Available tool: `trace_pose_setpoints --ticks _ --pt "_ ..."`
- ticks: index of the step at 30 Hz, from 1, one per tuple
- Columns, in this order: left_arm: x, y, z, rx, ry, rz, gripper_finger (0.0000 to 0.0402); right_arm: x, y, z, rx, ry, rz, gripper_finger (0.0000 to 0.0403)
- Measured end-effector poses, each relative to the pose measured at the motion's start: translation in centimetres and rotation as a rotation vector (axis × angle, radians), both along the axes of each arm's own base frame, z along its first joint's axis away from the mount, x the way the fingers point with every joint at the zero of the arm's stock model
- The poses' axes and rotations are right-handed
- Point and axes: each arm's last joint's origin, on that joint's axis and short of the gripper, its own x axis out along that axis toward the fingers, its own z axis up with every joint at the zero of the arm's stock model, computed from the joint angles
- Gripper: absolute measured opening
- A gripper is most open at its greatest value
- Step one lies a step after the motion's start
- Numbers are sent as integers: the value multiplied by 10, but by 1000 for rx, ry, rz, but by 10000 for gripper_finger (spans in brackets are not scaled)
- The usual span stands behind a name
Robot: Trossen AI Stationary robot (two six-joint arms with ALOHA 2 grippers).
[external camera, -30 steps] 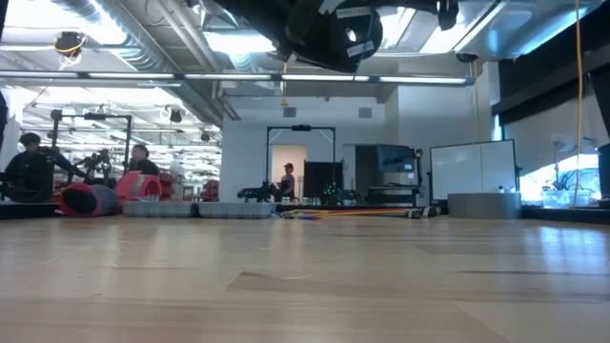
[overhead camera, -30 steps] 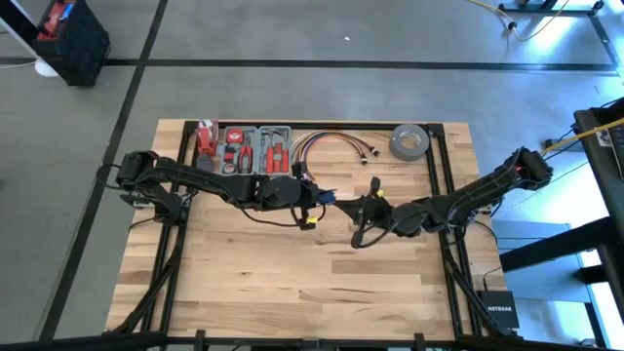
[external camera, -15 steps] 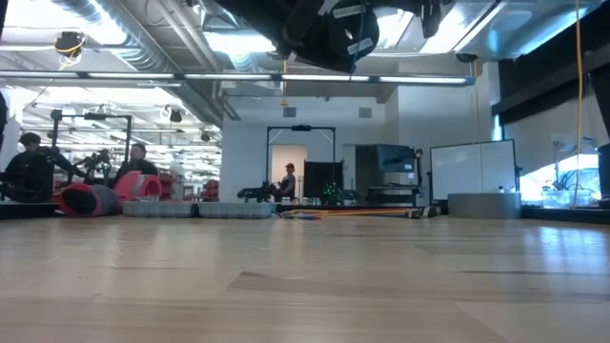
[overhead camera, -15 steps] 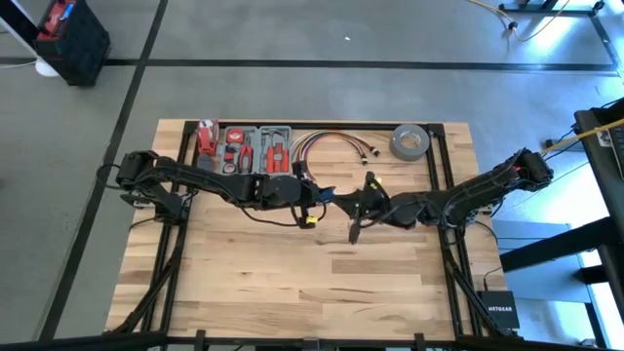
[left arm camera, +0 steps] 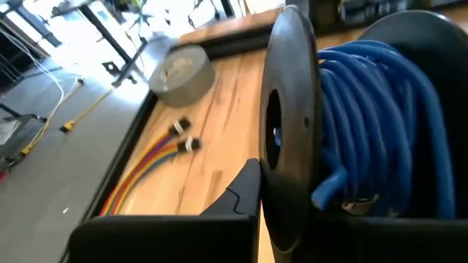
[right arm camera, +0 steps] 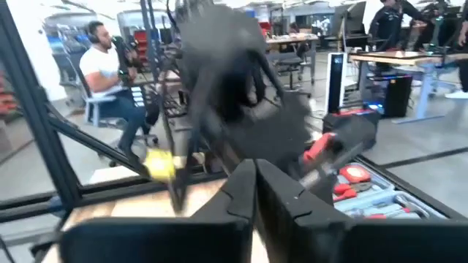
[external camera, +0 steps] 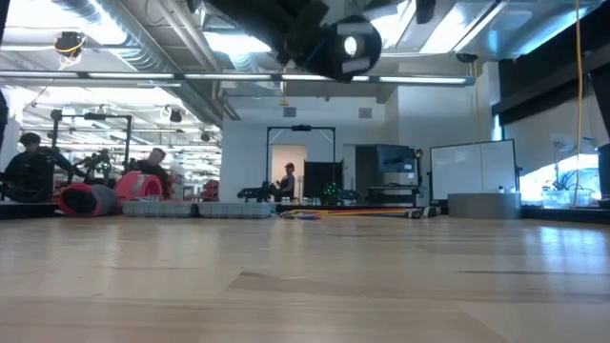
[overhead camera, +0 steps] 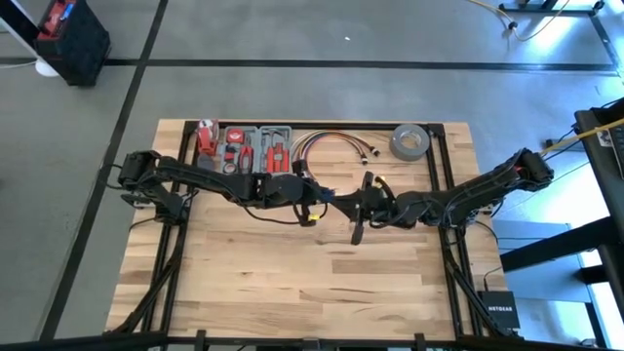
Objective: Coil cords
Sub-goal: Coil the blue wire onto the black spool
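Observation:
A coil of blue cord (left arm camera: 373, 124) sits against a round black disc (left arm camera: 289, 109) that stands on edge; from above it shows as a blue spot (overhead camera: 327, 195) over the table's middle. My left gripper (overhead camera: 318, 201) reaches in from the table's left and is shut on it. Facing it from the right, close by, my right gripper (overhead camera: 359, 207) points level at the left one. Its fingers (right arm camera: 241, 190) are together in the right wrist view, with nothing visible between them. Other cords can be made out. My left gripper has one finger (left arm camera: 238, 193) against the outer face of the black disc (left arm camera: 272, 179); the blue coil hides the other finger. The fingers slant slightly down from the table's left. Disc and coil are lifted clear of the table, the disc upright. My right gripper is shut; I cannot tell whether it touches a cord.
Along the far edge lie a grey tray of red-handled tools (overhead camera: 252, 152), a bundle of coloured cables with plugs (overhead camera: 331, 146) and a grey tape roll (overhead camera: 409, 142). The near half of the wooden table (overhead camera: 292, 283) is bare. People sit in the room beyond.
My right gripper has moved a little toward the table's left, closer to the left gripper and its coil, and has turned at the wrist. The coil has stayed where it was.

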Motion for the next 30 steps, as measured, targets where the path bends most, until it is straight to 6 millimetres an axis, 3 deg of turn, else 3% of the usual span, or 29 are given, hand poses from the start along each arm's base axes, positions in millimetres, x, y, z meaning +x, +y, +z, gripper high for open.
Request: trace_pose_setpoints --ticks 8,13,21,26,30 --pt "0 -1 2 -6 -10 -4 0 4 1 -6 -50 38 38 103" --pt "0 -2 1 -6 -1 -7 0 -11 6 -1 -158 106 71 139" --pt "-1 -4 1 -3 3 -14 0 -55 11 0 -184 325 43 134" --pt "-1 -4 1 70 34 -49 0 -71 17 -22 -163 530 57 121" --pt "6 -9 -15 212 129 -62 0 -76 22 -50 -163 590 13 111"
